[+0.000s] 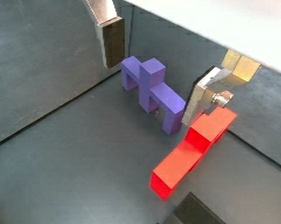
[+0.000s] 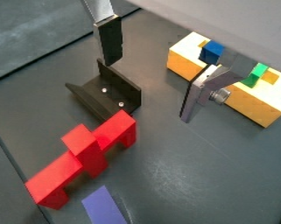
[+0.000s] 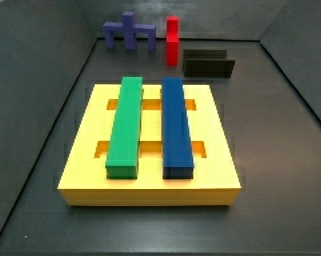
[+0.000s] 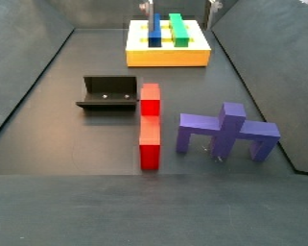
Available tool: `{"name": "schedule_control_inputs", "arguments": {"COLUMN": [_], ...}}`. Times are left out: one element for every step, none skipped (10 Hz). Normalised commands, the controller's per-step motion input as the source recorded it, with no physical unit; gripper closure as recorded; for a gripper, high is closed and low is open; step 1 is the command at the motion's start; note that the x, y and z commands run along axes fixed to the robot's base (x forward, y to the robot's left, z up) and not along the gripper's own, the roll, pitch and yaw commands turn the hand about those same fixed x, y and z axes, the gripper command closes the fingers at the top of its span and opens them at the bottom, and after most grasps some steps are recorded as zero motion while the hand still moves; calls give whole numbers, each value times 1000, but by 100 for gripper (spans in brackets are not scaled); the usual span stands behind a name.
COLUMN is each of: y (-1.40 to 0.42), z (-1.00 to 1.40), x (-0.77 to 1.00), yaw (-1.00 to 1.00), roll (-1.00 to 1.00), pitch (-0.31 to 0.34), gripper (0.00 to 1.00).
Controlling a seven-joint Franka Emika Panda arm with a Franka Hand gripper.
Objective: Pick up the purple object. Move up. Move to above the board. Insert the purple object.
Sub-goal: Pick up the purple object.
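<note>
The purple object (image 1: 152, 92) is a piece with upright posts and legs, standing on the dark floor. It also shows in both side views (image 3: 129, 30) (image 4: 229, 132). My gripper (image 1: 152, 91) is open and empty, well above the floor. In a wrist view the purple object appears between the two silver fingers (image 1: 111, 39), with neither touching it. In a wrist view (image 2: 149, 89) the gripper frames bare floor. A fingertip (image 4: 214, 10) shows at the upper edge of a side view. The yellow board (image 3: 89, 150) carries a green bar (image 3: 124, 125) and a blue bar (image 3: 176, 125).
A red stepped piece (image 4: 150, 125) lies next to the purple object, also in both wrist views (image 1: 192, 150) (image 2: 90, 153). The fixture (image 4: 108, 92) stands between the pieces and the board (image 2: 230, 87). Dark walls enclose the floor.
</note>
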Motion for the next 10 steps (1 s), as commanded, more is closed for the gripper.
{"name": "schedule_control_inputs", "arguments": {"y": [0, 0, 0, 0, 0, 0, 0, 0, 0, 0], "z": [-6, -11, -14, -14, -17, -17, -17, -17, -20, -20], "x": [0, 0, 0, 0, 0, 0, 0, 0, 0, 0], "yaw": [0, 0, 0, 0, 0, 0, 0, 0, 0, 0], "roll": [0, 0, 0, 0, -1, -1, -3, -3, -7, -7], "pitch": [-19, -23, -26, -26, -26, -24, -26, -26, -31, -34], "gripper": [0, 0, 0, 0, 0, 0, 0, 0, 0, 0]}}
